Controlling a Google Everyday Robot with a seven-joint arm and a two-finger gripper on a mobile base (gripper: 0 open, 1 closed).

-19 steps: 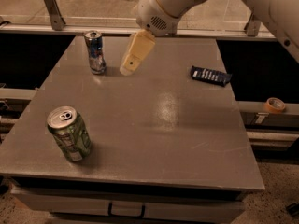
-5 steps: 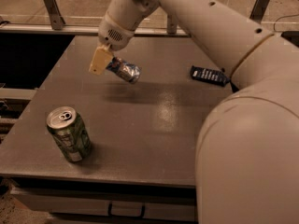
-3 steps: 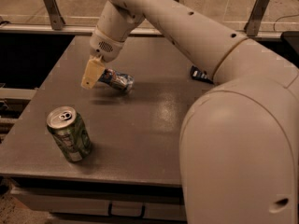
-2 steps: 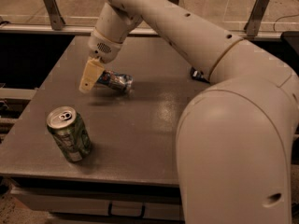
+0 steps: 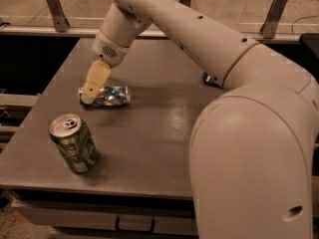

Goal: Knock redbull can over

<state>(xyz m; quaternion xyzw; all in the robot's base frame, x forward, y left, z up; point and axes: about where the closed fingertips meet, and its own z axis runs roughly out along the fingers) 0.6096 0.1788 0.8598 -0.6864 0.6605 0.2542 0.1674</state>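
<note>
The redbull can (image 5: 110,95), slim and blue-and-silver, lies on its side on the grey table (image 5: 164,138), left of the middle. My gripper (image 5: 91,89) hangs from the white arm that reaches in from the right, and its tan tip rests at the can's left end, touching or just in front of it. The wider green can (image 5: 74,143) stands upright near the table's front left corner, apart from both.
A dark flat object (image 5: 210,79) lies at the table's right side, mostly hidden behind the arm. The arm's large white body fills the right of the view. A rail with metal posts (image 5: 55,6) runs behind the table.
The redbull can stood upright at the far left, then tipped over and now lies flat. My gripper has moved down and left with it.
</note>
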